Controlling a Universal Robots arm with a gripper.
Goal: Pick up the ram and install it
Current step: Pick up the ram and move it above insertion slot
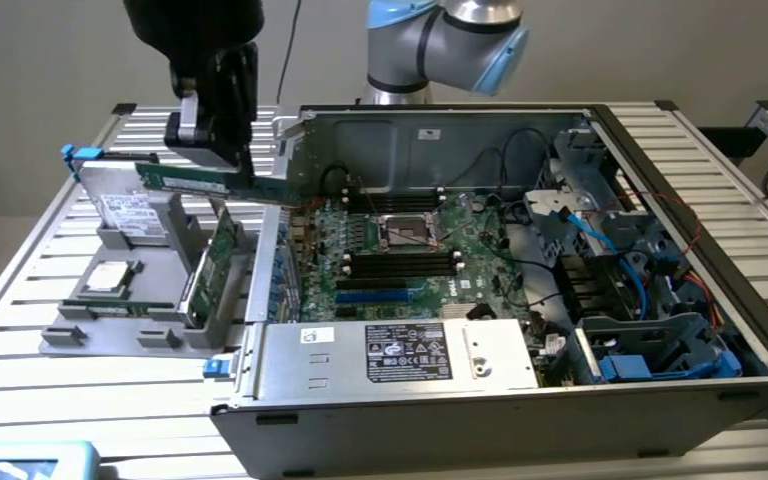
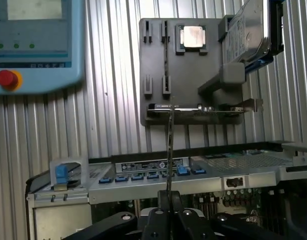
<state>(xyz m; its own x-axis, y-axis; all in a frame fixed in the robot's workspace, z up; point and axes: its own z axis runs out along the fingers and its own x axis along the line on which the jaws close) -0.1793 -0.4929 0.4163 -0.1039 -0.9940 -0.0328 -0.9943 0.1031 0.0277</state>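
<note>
At the exterior view's left, a grey holder sits on the slatted table; it carries a hard drive standing at its back, a processor chip lying flat, and a broad green expansion card on edge; above it, in the upper left of the frame, the gripper is clamped shut on the ram; the ram is held level in the air, its long side running from above the hard drive toward the left wall of the open computer case, clear of holder and motherboard; in the wrist view the ram shows edge-on as a thin line rising from the pinched fingertips of the gripper; mid-frame in the exterior view lies the motherboard, its black memory slots below the socket; further right, blue cables cross the case.
</note>
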